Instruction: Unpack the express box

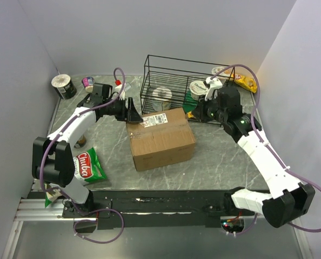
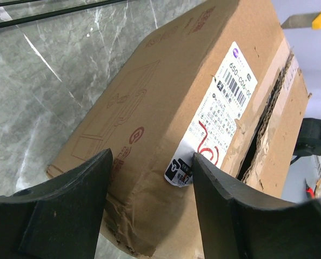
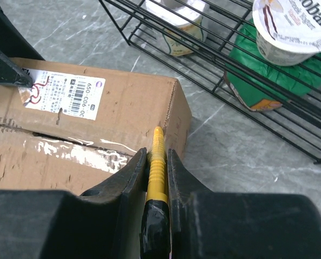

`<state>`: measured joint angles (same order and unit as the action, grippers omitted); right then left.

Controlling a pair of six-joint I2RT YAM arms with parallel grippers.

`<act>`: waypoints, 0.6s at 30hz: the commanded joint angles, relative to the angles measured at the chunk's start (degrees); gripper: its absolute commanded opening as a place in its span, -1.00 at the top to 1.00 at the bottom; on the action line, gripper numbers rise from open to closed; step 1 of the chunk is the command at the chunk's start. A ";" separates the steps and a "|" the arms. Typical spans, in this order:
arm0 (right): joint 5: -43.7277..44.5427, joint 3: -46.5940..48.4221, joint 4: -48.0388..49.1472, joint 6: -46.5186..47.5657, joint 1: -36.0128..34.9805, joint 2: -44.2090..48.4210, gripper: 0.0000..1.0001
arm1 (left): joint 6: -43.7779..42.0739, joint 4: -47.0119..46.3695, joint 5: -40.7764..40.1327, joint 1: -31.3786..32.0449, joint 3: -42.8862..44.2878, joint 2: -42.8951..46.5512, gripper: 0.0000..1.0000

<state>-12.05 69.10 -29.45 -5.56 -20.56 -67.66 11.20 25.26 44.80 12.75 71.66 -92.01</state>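
The express box (image 1: 160,137), a brown carton with a white label (image 1: 156,119), lies mid-table. My left gripper (image 1: 132,112) is closed on the box's far left corner. In the left wrist view its fingers (image 2: 68,205) straddle that corner of the box (image 2: 149,102) beside the label (image 2: 225,102). The top seam (image 2: 260,129) gapes there. My right gripper (image 1: 197,113) is at the box's far right corner. It is shut on a yellow utility knife (image 3: 157,162) that points over the box (image 3: 112,108) near the taped seam (image 3: 68,147).
A black wire basket (image 1: 149,75) behind the box holds cups and a green bag (image 3: 268,70). A yogurt cup (image 3: 293,27) sits in it near my right gripper. A green Chuba bag (image 1: 87,164) lies front left. Cups (image 1: 63,85) stand at the back left corner.
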 commanded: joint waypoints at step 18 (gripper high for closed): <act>2.56 -2.83 -9.40 -3.40 -1.77 5.78 1.00 | 1.45 4.89 -8.14 -1.68 -3.89 -0.98 0.99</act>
<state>-9.37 66.98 -32.77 -8.29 -21.76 -63.05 13.39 24.16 46.61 12.38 70.67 -91.96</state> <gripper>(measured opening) 0.235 0.604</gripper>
